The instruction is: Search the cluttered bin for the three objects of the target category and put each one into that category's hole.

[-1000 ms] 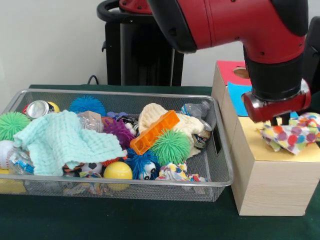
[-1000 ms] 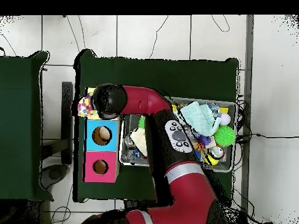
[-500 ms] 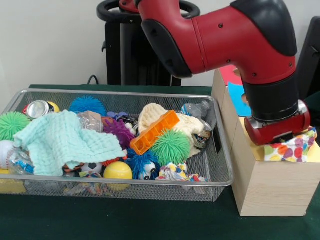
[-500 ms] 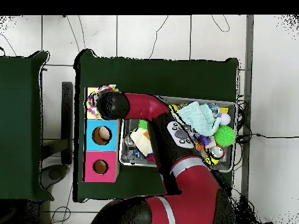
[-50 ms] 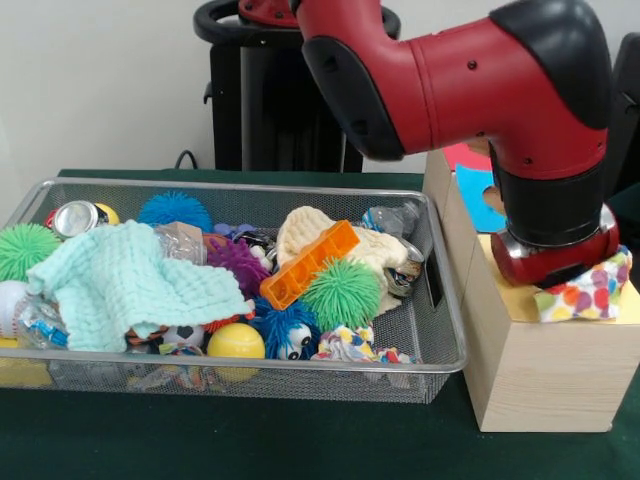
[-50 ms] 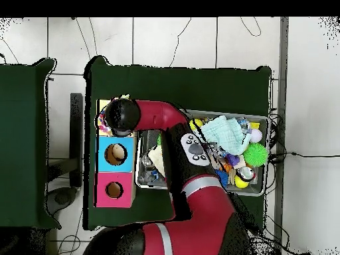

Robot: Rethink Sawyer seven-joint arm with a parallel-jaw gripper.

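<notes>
Gripper [image 5: 556,278] is hidden under my red wrist, so I cannot tell its state. It presses straight down on the polka-dot fabric scrap [image 5: 590,293], which lies directly beneath on the wooden box's yellow section [image 5: 520,305].

No legible text, labels, brands or numbers in either view.
The can [image 5: 75,217] at the upper left of the front view and the arm's button pad [image 6: 194,147] at the centre of the overhead view carry markings too small to read.
</notes>
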